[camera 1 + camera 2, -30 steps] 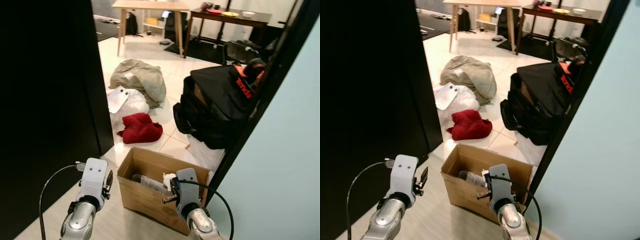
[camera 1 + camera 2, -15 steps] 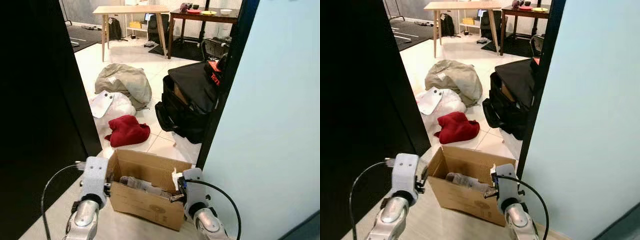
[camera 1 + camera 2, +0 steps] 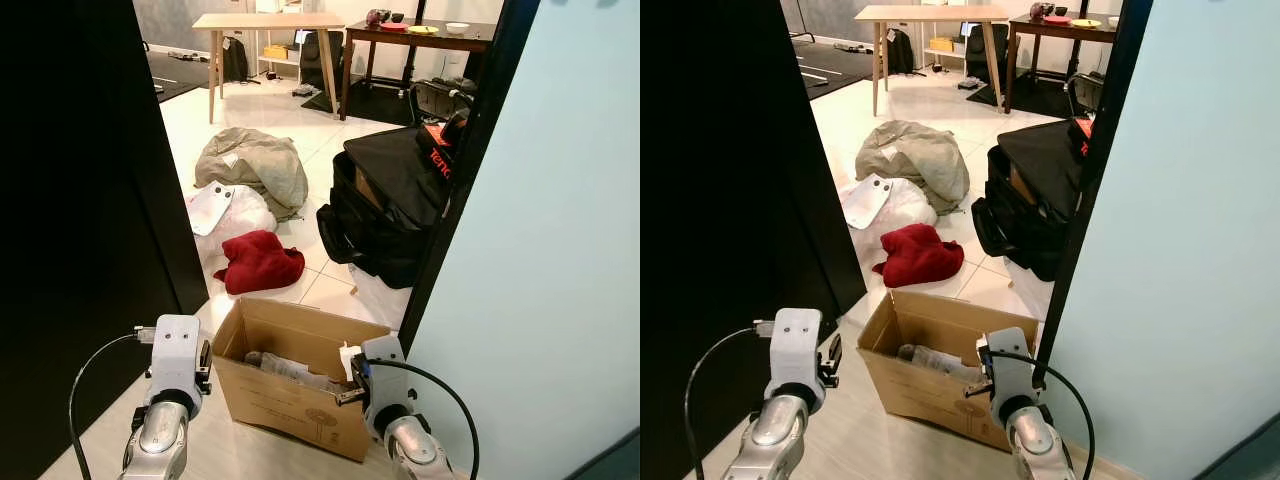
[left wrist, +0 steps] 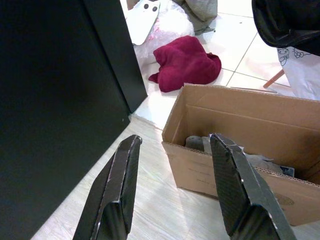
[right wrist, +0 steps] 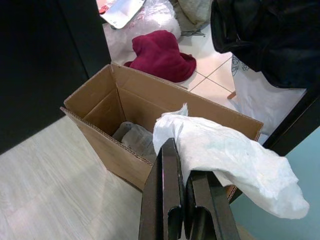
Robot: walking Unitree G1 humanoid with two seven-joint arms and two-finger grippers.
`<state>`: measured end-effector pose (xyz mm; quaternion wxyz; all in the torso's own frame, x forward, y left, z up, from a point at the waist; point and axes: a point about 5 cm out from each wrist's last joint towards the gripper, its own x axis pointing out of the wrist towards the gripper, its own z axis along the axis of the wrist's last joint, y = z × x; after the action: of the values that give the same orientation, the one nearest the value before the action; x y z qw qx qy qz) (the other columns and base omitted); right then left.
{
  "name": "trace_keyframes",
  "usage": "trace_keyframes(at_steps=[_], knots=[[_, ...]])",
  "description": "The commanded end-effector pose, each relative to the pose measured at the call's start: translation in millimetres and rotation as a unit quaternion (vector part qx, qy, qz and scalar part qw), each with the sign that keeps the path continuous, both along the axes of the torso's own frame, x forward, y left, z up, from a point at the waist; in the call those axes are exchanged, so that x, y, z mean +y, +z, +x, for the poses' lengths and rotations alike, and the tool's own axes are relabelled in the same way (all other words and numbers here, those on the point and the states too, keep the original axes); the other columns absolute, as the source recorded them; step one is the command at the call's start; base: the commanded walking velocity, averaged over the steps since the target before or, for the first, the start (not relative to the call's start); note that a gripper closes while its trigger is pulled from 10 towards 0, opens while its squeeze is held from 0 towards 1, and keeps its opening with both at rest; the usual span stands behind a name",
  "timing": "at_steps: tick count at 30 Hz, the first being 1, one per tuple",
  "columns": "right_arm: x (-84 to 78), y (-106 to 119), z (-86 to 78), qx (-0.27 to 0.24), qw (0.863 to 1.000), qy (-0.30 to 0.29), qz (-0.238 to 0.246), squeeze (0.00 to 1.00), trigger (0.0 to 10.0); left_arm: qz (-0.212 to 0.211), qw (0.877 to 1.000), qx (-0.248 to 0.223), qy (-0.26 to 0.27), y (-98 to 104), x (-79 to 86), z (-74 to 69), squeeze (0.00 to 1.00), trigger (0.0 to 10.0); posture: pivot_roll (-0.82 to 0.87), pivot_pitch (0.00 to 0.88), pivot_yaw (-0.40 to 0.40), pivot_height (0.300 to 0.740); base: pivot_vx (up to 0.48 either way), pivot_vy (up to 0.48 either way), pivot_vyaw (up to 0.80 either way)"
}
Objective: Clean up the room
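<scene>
right gripper (image 5: 182, 192) clamps white tissue (image 5: 225, 155) above cardboard box (image 5: 115, 125), ready to drop | left gripper (image 4: 172, 185) spread, empty, beside box's left end

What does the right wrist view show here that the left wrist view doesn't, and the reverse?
Right wrist view: the right gripper, its fingers closed on a crumpled white tissue, above the box's near edge. Left wrist view: the left gripper, fingers apart and holding nothing, beside a black door panel. Both: the open cardboard box with trash inside, and the red cloth on the tiles beyond it.
</scene>
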<state>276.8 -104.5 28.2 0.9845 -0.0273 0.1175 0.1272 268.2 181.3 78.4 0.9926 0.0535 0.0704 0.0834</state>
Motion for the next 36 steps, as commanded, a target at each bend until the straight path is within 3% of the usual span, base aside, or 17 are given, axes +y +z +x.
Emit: trace_keyframes(at_steps=[1,36], knots=[[-0.7,-3.7,-1.7,0.012,1.000,-0.002,0.001,0.00,10.0,-0.007,1.000,0.009,0.000,-2.7,-0.3,-0.4,0.00,10.0,0.04,0.083,-0.011,0.740,0.240,0.000,0.00],[1.3,-4.0,-1.4,0.012,1.000,-0.001,0.000,0.00,10.0,-0.002,1.000,0.003,-0.004,0.5,1.6,0.9,0.00,10.0,0.05,0.076,-0.009,0.740,0.298,0.000,0.00]])
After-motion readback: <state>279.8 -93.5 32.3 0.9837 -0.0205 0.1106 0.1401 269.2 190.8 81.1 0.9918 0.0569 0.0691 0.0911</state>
